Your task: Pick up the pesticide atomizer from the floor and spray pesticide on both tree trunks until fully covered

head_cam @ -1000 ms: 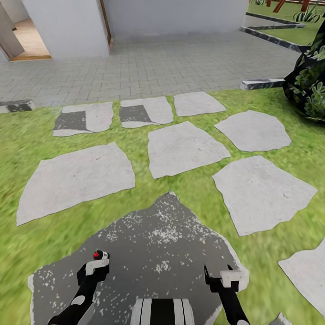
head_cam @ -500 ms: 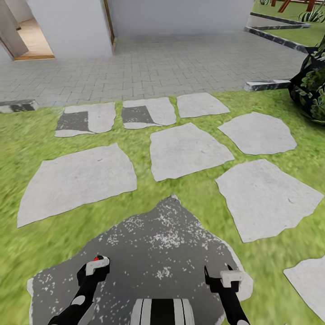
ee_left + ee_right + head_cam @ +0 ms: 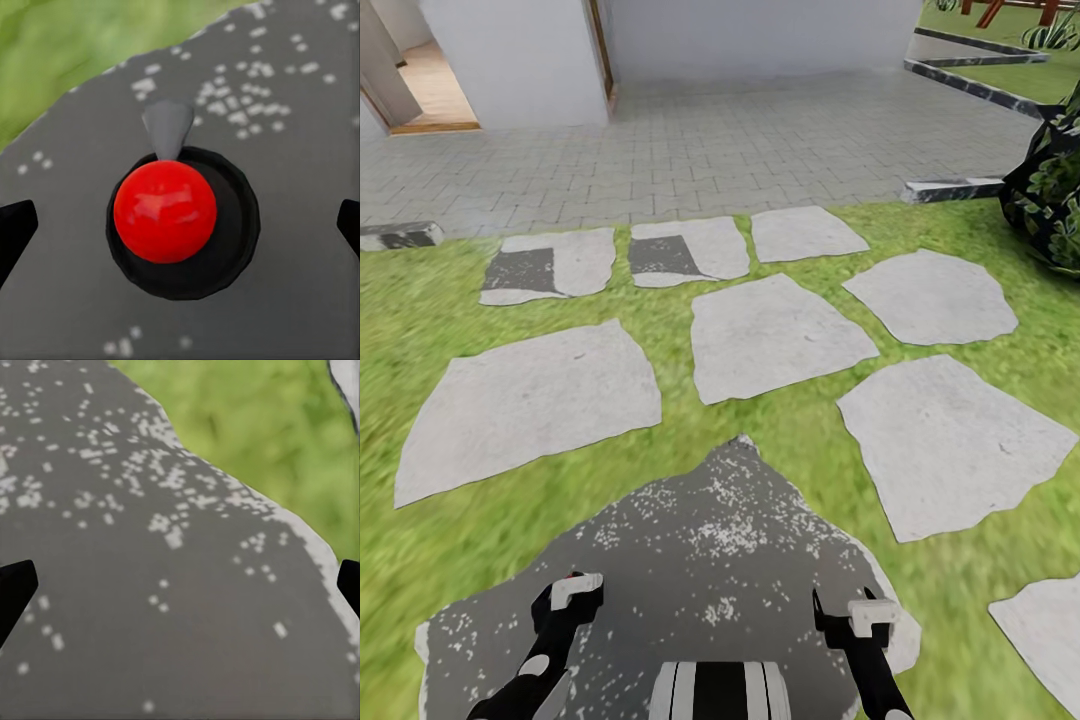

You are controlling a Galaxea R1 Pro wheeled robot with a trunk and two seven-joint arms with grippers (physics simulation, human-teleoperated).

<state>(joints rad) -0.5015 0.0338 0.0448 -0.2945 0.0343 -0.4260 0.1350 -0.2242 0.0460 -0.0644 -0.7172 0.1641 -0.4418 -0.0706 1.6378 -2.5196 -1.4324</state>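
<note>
The pesticide atomizer point(image 3: 182, 222) appears end-on in the left wrist view: a red dot on a dark round body, with a grey nozzle. It sits between the two dark fingertips point(image 3: 16, 229), with a wide gap on each side. My left gripper point(image 3: 180, 225) is open around it. In the head view its red dot point(image 3: 572, 577) just peeks from behind my left gripper point(image 3: 575, 592), over a dark speckled stone point(image 3: 700, 540). My right gripper point(image 3: 850, 612) is open above the same stone point(image 3: 150, 585), with nothing between its fingers. The trees are out of view.
Pale stepping stones point(image 3: 780, 335) lie in grass ahead. Beyond them is grey brick paving point(image 3: 740, 150), then a white wall with a doorway point(image 3: 420, 80). A dark broad-leaved shrub point(image 3: 1050, 190) stands at the right, beside a kerb block point(image 3: 950, 187).
The ground has slid slightly down the head view. The red dot has sunk with it, now mostly behind the left gripper. Both grippers hold their place in the picture.
</note>
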